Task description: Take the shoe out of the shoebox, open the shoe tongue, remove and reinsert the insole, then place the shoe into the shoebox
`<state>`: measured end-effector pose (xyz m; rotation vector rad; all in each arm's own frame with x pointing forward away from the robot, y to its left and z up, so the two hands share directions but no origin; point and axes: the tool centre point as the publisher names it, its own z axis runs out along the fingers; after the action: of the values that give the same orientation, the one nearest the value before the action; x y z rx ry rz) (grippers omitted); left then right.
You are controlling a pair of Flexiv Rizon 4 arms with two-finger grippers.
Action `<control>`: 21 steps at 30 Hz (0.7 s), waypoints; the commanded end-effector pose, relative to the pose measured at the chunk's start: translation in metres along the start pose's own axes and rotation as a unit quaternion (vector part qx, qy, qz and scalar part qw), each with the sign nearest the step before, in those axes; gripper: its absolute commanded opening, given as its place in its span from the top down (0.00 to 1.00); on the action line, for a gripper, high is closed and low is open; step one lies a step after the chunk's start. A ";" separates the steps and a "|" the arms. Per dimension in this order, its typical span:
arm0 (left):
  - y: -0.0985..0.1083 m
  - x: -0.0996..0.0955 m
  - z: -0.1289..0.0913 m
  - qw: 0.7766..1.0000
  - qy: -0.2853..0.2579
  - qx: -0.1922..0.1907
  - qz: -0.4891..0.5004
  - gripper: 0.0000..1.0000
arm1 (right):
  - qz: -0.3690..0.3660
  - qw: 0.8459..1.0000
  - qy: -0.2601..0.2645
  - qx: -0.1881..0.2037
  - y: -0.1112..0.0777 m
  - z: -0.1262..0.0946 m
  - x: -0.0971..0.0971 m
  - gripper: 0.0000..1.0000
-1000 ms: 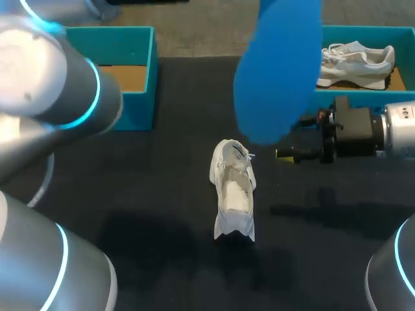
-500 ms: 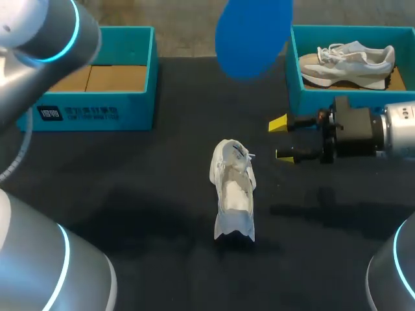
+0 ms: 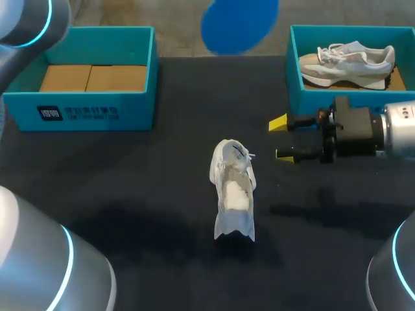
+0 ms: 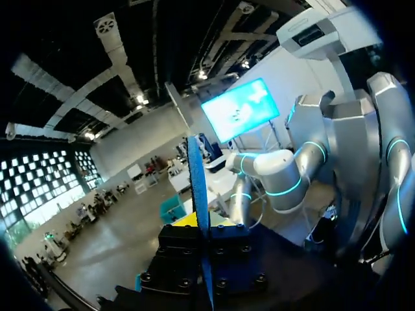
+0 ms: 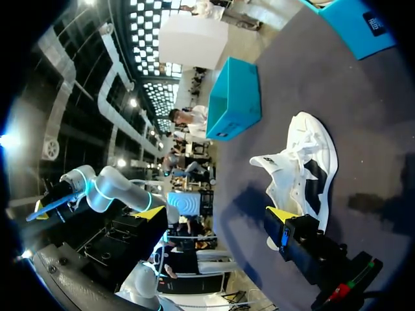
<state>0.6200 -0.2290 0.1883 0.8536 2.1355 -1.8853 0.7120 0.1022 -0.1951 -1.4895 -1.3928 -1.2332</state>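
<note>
Head view: the white shoe (image 3: 233, 194) is seen standing on the dark tabletop (image 3: 130, 181), outside both boxes, its opening turned upward and the tongue apparently pulled back. The blue insole (image 3: 240, 24) is held aloft over the far edge of the tabletop, between the left shoebox (image 3: 136, 107), in which only a cardboard floor is shown, and the right shoebox (image 3: 301, 97), in which a second shoe (image 3: 350, 59) is lodged. The right tool (image 3: 283, 138) is kept released, its fingers spread with nothing between them, beside the shoe and just in front of the right shoebox. Left wrist view: the insole (image 4: 196, 175) is shown edge-on, clenched between the fingers of the left tool (image 4: 202, 227), well above the tabletop. Right wrist view: the shoe (image 5: 301, 172) is seen lying ahead of the right tool and apart from it, with a teal shoebox beyond. Progress, as judged: removal of the shoe from the box, opening of the tongue and extraction of the insole are taken as done. Reinsertion of the insole and return of the shoe to a shoebox are left to be done.
</note>
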 end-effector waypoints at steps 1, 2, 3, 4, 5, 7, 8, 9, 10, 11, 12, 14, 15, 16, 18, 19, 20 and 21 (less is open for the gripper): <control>0.005 0.020 -0.001 0.971 -0.016 -0.092 0.220 1.00 | 0.000 1.000 -0.001 -0.001 0.000 0.002 0.000 0.00; 0.012 0.027 -0.001 0.969 -0.013 -0.069 0.236 1.00 | 0.000 1.000 -0.001 -0.001 0.000 0.002 0.000 0.00; 0.020 0.031 -0.001 0.969 -0.014 -0.067 0.239 1.00 | 0.000 1.000 -0.001 -0.001 0.000 0.002 0.000 0.00; 0.028 0.035 0.000 0.963 -0.014 -0.071 0.261 1.00 | 0.000 1.000 -0.001 -0.001 0.000 0.002 0.000 0.00; 0.028 0.035 0.000 0.963 -0.014 -0.071 0.261 1.00 | 0.000 1.000 -0.001 -0.001 0.000 0.002 0.000 0.00; 0.046 0.037 -0.002 0.952 -0.027 -0.037 0.303 1.00 | 0.000 1.000 -0.001 -0.001 0.000 0.002 0.000 0.00; 0.050 0.040 -0.003 0.951 -0.030 -0.039 0.305 1.00 | 0.000 1.000 -0.001 -0.001 0.000 0.002 0.000 0.00; 0.054 0.041 -0.002 0.947 -0.037 -0.030 0.318 1.00 | 0.000 1.000 -0.001 -0.001 0.000 0.002 0.000 0.00; 0.056 0.043 -0.004 0.943 -0.039 -0.026 0.329 1.00 | 0.000 1.000 -0.001 -0.001 0.000 0.002 0.000 0.00; 0.059 0.044 -0.003 0.942 -0.040 -0.030 0.332 1.00 | 0.000 1.000 -0.001 -0.001 0.000 0.002 0.000 0.00; 0.061 0.045 -0.004 0.937 -0.045 -0.017 0.346 1.00 | 0.000 1.000 -0.001 -0.001 0.000 0.002 0.000 0.00; 0.063 0.046 -0.006 0.929 -0.055 -0.013 0.365 1.00 | 0.000 1.000 -0.001 -0.001 0.000 0.002 0.000 0.00; 0.064 0.047 -0.008 0.927 -0.064 -0.001 0.369 1.00 | 0.000 1.000 -0.001 -0.001 0.000 0.002 0.000 0.00; 0.066 0.047 -0.010 0.923 -0.071 0.006 0.379 1.00 | 0.000 1.000 -0.001 -0.001 0.000 0.002 0.000 0.00; 0.071 0.050 -0.012 0.913 -0.083 0.011 0.399 1.00 | 0.000 1.000 -0.001 -0.001 0.000 0.002 0.000 0.00; 0.074 0.052 -0.012 0.907 -0.087 0.003 0.412 1.00 | 0.000 1.000 -0.001 -0.001 0.000 0.002 0.000 0.00; 0.077 0.054 -0.012 0.900 -0.089 -0.003 0.426 1.00 | 0.000 1.000 -0.001 -0.001 0.000 0.002 0.000 0.00; 0.079 0.057 -0.011 0.895 -0.089 -0.012 0.438 1.00 | 0.000 1.000 -0.001 -0.001 0.000 0.002 0.000 0.00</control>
<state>0.6233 -0.2071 0.1207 1.3112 1.5891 -1.4481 0.7116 0.1020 -0.1950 -1.4899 -1.3938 -1.2334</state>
